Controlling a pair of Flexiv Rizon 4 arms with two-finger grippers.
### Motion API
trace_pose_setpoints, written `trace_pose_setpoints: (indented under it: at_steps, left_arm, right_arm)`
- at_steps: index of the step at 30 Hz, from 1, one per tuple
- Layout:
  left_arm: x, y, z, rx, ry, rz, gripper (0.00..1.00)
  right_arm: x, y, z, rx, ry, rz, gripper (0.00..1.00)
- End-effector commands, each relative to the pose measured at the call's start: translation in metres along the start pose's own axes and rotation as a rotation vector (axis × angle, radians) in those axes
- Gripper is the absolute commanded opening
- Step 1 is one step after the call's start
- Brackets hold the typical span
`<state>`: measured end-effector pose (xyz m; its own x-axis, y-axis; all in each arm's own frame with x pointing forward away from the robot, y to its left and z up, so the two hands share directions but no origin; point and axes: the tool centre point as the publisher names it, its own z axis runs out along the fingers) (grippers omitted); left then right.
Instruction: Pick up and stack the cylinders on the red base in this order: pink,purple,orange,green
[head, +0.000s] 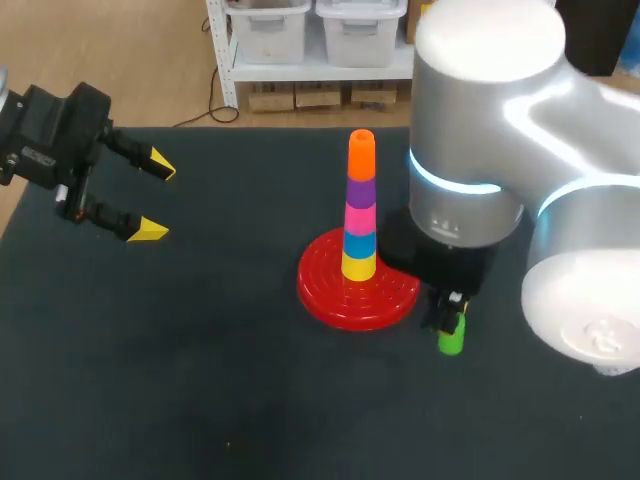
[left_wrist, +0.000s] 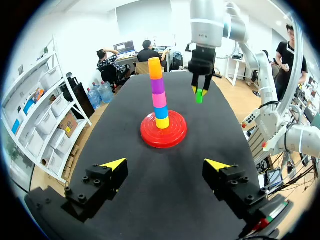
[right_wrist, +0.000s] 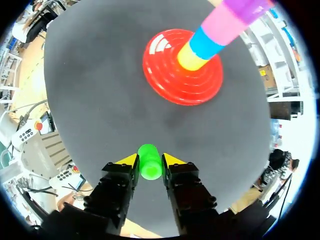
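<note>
On the red base (head: 330, 292) (left_wrist: 150, 138) (right_wrist: 165, 75) stands a stack of cylinders: yellow, blue, pink (head: 359, 217), purple (head: 361, 190) and orange (head: 361, 154) on top. The green cylinder (head: 451, 339) (left_wrist: 199, 96) (right_wrist: 149, 161) is held above the table just right of the base. My right gripper (head: 449, 320) (right_wrist: 149, 161) is shut on the green cylinder, a yellow tip on each side. My left gripper (head: 152, 196) (left_wrist: 165, 164) hovers open at the table's far left, nothing between its fingers.
The dark table (head: 200, 380) is bare around the base. My right arm's bulky silver body (head: 480, 120) looms over the right side, just behind the stack.
</note>
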<state>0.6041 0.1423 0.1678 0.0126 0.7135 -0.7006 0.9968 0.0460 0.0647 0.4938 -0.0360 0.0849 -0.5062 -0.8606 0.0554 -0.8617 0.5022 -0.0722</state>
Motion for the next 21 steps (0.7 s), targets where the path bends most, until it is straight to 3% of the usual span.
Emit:
trace_pose_setpoints:
  at_steps: [1, 7, 11, 21]
  left_arm:
    - [0.001, -0.001, 0.0, -0.002, -0.003, 0.003, 1.0]
    - [0.001, -0.001, 0.0, -0.002, -0.003, 0.003, 1.0]
    - [0.001, -0.001, 0.0, -0.002, -0.003, 0.003, 1.0]
    - [0.001, -0.001, 0.0, -0.002, -0.003, 0.003, 1.0]
  right_arm:
    - [0.0, -0.005, -0.036, -0.003, 0.047, 0.013, 0.0]
    - [-0.013, -0.023, -0.08, 0.006, 0.062, 0.074, 0.0]
    - [-0.027, -0.034, -0.105, 0.015, 0.027, 0.105, 0.0]
    - [-0.081, -0.068, -0.155, 0.07, -0.023, 0.154, 0.0]
